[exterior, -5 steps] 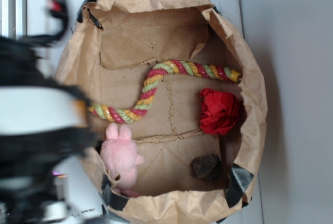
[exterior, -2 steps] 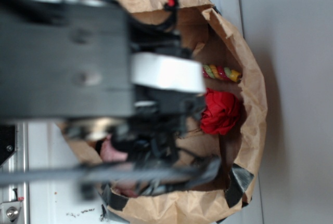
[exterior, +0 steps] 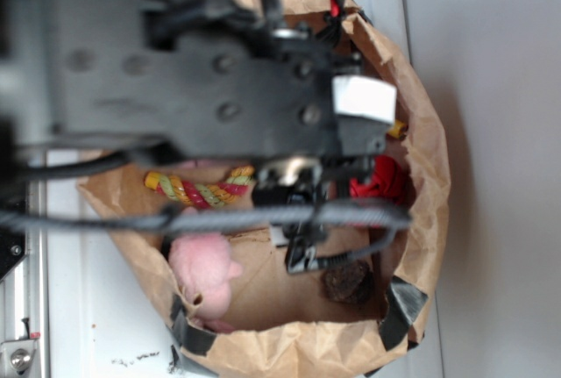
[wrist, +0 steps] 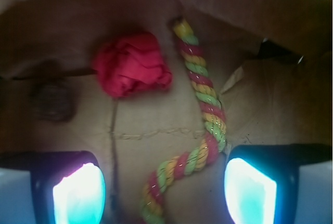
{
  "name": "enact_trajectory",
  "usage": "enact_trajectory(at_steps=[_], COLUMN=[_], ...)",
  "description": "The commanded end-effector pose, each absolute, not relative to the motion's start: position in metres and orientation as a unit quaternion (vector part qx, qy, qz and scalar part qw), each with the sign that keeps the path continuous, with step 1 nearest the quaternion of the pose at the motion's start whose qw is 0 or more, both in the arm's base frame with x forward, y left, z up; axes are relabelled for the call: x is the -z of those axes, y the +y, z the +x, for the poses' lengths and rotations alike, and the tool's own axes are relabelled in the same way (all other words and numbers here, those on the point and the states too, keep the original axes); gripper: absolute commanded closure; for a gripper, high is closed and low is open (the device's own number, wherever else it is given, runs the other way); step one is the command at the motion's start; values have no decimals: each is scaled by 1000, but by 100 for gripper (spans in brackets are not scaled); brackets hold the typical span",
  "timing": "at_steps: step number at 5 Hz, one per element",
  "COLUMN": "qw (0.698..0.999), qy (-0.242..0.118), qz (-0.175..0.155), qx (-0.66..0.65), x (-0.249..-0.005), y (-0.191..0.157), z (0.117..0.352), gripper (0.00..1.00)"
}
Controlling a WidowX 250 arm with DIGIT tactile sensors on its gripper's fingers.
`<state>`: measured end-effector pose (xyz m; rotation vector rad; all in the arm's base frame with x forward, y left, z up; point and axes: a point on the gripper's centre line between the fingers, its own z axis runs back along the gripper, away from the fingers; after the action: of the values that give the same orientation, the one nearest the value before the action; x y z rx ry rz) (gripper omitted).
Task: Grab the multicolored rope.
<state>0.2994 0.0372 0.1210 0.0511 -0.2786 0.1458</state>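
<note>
Wrist view, nearest first: the gripper (wrist: 164, 193) has its fingers (wrist: 79, 193) spread wide, nothing in them, and the twisted red, yellow and green multicolored rope (wrist: 205, 125) snakes up between them on the floor of the brown paper bag (wrist: 270, 104). My worry is that the bend sits much closer to the right finger, so closing could just nudge it sideways. Further in, the crumpled red cloth ball (wrist: 130, 68) lies just left of the rope; drifting that way grabs the wrong thing.
</note>
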Motion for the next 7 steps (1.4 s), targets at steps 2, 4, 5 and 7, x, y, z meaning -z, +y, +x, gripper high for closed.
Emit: enact_trajectory(at_steps=[2, 4, 5, 7], qw=[979, 979, 979, 976], qy=[-169, -169, -169, -174], qz=[40, 40, 40, 59], qx=[-111, -111, -111, -116], x=[-37, -37, -37, -37], y=[145, 145, 145, 136], z=[297, 297, 297, 297], gripper=[0, 0, 0, 0])
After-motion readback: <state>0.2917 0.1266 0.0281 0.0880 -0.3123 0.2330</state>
